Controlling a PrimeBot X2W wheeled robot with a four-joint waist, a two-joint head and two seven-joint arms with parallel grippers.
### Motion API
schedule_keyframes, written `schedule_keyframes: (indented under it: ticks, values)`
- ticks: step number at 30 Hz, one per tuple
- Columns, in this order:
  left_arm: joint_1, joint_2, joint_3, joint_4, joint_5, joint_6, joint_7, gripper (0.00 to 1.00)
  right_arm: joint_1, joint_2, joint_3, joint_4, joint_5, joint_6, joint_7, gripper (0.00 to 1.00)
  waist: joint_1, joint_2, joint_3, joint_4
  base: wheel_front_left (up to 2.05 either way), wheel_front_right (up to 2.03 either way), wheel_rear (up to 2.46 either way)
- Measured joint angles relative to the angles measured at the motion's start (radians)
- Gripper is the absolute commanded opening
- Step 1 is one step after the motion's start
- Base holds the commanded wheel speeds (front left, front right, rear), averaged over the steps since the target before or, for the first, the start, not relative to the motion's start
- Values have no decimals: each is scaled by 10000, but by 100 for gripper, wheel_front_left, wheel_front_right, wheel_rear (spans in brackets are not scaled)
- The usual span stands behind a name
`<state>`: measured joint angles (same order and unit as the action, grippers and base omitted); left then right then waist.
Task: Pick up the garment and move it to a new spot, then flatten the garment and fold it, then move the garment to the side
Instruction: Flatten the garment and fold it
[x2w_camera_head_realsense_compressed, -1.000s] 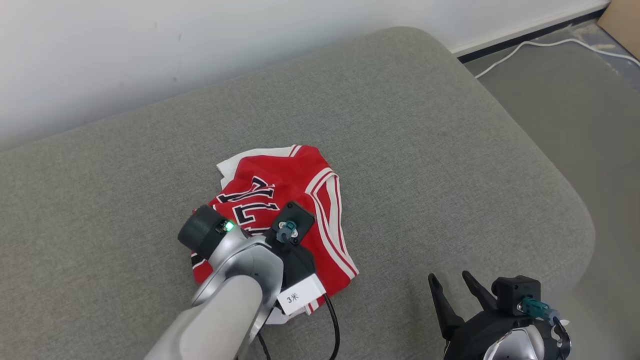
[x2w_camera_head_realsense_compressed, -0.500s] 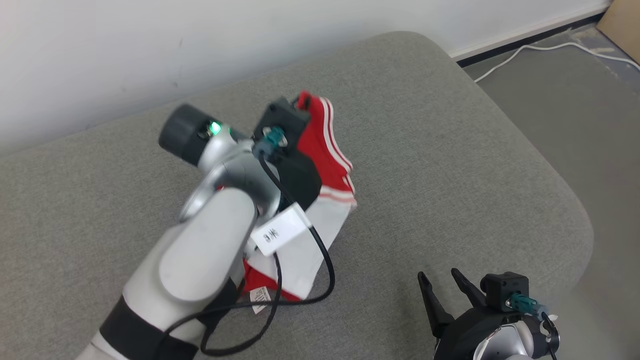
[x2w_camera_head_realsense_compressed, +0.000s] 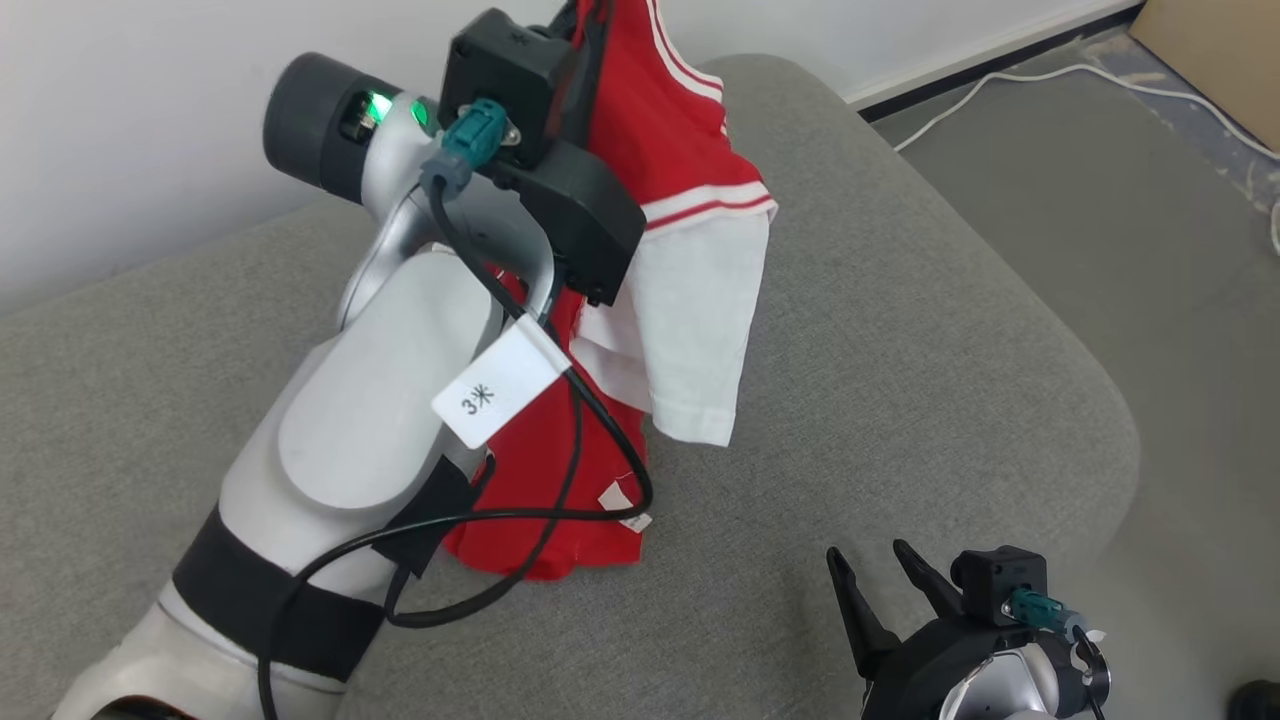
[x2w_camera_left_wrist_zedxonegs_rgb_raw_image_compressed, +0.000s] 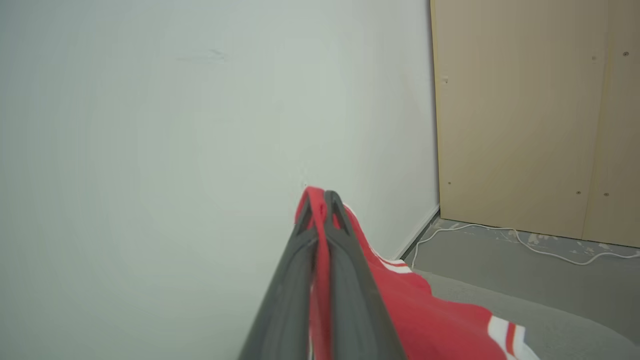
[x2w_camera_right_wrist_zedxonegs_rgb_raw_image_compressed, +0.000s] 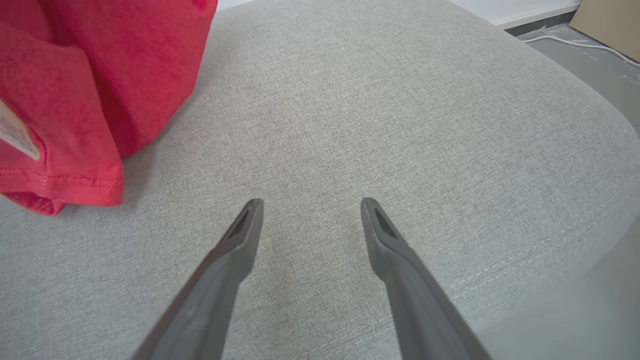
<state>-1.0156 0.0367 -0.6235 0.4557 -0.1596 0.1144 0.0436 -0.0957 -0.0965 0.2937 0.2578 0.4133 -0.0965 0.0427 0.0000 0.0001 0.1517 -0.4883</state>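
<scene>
1. Raised since a second ago: the garment (x2w_camera_head_realsense_compressed: 690, 140), a red jersey with white trim. It lay crumpled on the grey cushion (x2w_camera_head_realsense_compressed: 900, 350) and now hangs from my left gripper (x2w_camera_left_wrist_zedxonegs_rgb_raw_image_compressed: 320, 200), which has swung up toward the wall.
2. Left gripper: fingers pressed together, with a fold of red cloth pinched between them right up to the tips. This is plain in the left wrist view.
3. Garment, present place: the top is held high and a white sleeve dangles on its right. In the right wrist view the lower hem looks to be touching the cushion, so I judge it not fully clear.
4. Right gripper (x2w_camera_head_realsense_compressed: 868, 552): fingers spread wide and holding nothing. It sits low over bare cushion, apart from the hem, much where it was.
5. Head camera: the framing has shifted slightly, which I count as camera motion.
6. Meaning for the task: the pick-up is done and the garment is being held up. Flattening, folding and setting aside remain.
7. Caution: one pinch point holds bunched cloth, so laying it flat will likely need my second claw.
</scene>
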Motion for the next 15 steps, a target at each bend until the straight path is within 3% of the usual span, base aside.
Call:
schedule_keyframes:
  ticks: [1, 2, 10, 15]
  values:
    - [4, -8, -123, 155, -90, 0, -67, 27, 1, 0, -15, 13, 2, 0, -4, 100, 0, 0, 24, -28, 0, 0, 0]
    - [32, -10, -272, 291, -251, 0, -107, 98, 1, 0, -23, 35, 2, 0, -6, 100, 0, 0, 45, -50, 0, 0, 0]
    - [688, -6, -1551, 1043, -1266, 0, -115, 100, -7, 2, -81, 88, 2, -2, -111, 100, 0, 0, 166, 2, 0, 0, 0]
    - [690, -8, -1789, 1156, -1593, 0, -92, 100, -24, -17, -127, 128, 2, 0, -151, 100, 0, 0, 191, 204, 0, 0, 0]
